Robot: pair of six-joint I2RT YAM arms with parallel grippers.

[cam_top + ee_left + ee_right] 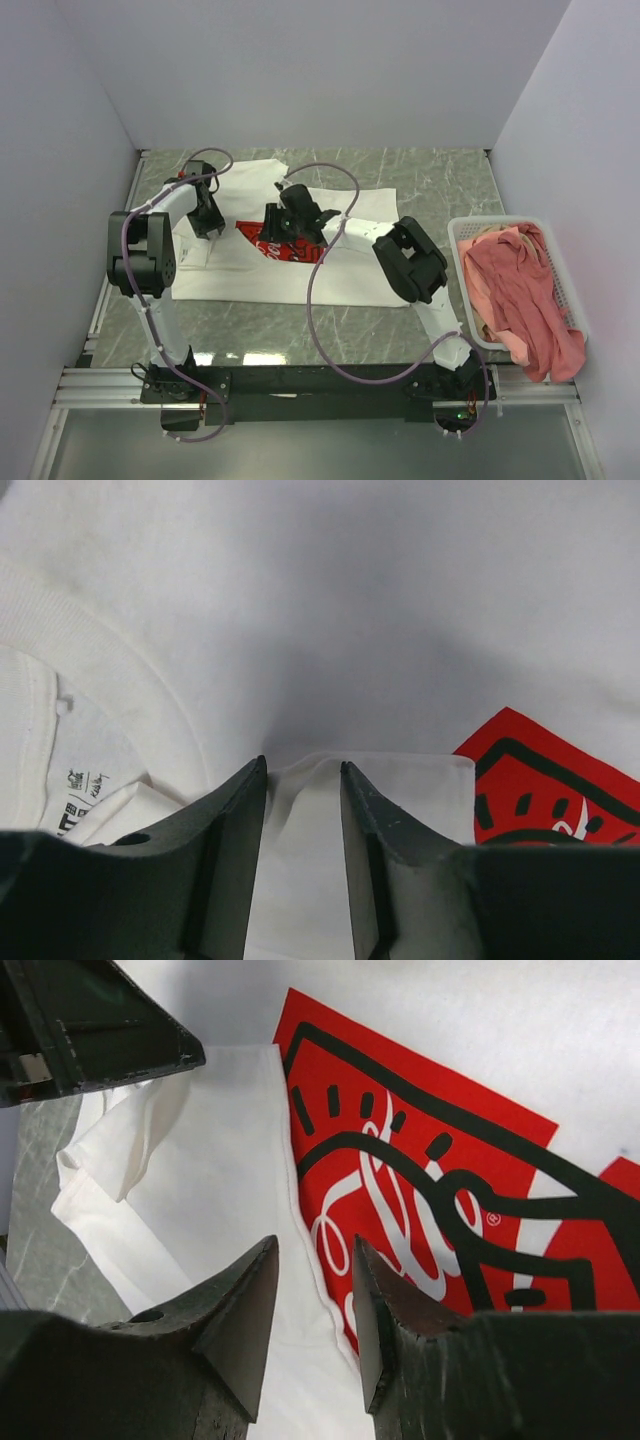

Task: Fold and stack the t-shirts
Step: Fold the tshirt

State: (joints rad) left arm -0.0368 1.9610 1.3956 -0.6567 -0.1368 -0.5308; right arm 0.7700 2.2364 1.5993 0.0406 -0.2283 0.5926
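The white t-shirt (300, 282) lay flat on the counter (440, 190) with its red print (285, 250) facing up and a flap of white cloth folded in against the print's edge. The left hand (303, 765) was low near the collar, jaws apart with a raised fold of cloth in the gap. The right hand (315, 1250) hung over the flap's edge, jaws also apart and clamping nothing, while salmon-pink t-shirts (525, 290) sat heaped in the basket (497, 220) at the right.

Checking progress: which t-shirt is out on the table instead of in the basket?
The white t-shirt with the red print, spread flat; the salmon-pink ones lie bunched in the basket.
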